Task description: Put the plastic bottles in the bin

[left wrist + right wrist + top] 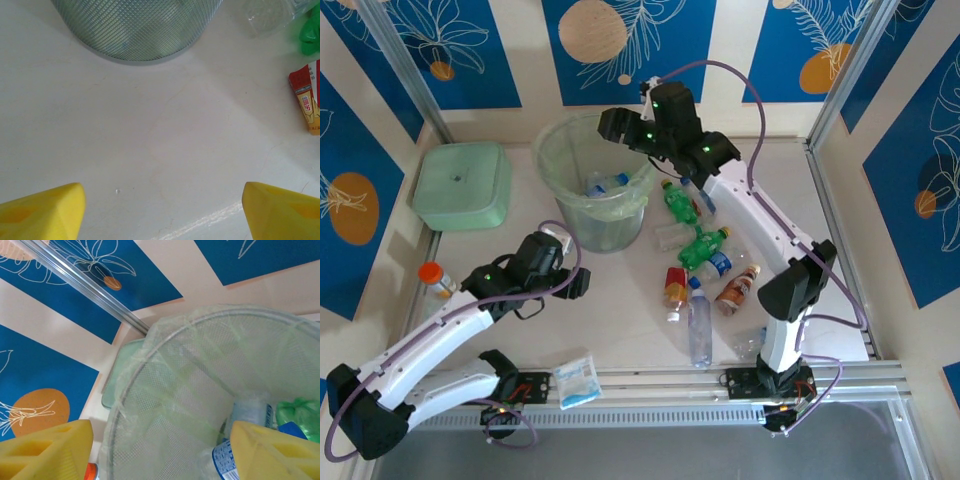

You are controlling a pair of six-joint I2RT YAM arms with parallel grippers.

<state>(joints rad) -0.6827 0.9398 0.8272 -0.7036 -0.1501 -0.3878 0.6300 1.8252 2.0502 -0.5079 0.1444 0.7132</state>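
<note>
The bin, a round pale-green bucket with a thin liner, stands at the back centre. Inside it lie a clear bottle with a blue label and a green bottle. My right gripper hangs over the bin's right rim, open, with nothing between its yellow fingers. Several plastic bottles lie right of the bin: green ones, a red-labelled one, a brown one and a clear one. My left gripper is open over bare table near the bin's base.
A square pale-green lidded box sits at the back left. An orange-capped bottle stands by the left arm. A blue-and-white sachet lies at the front rail. The red-labelled bottle lies right of my left gripper.
</note>
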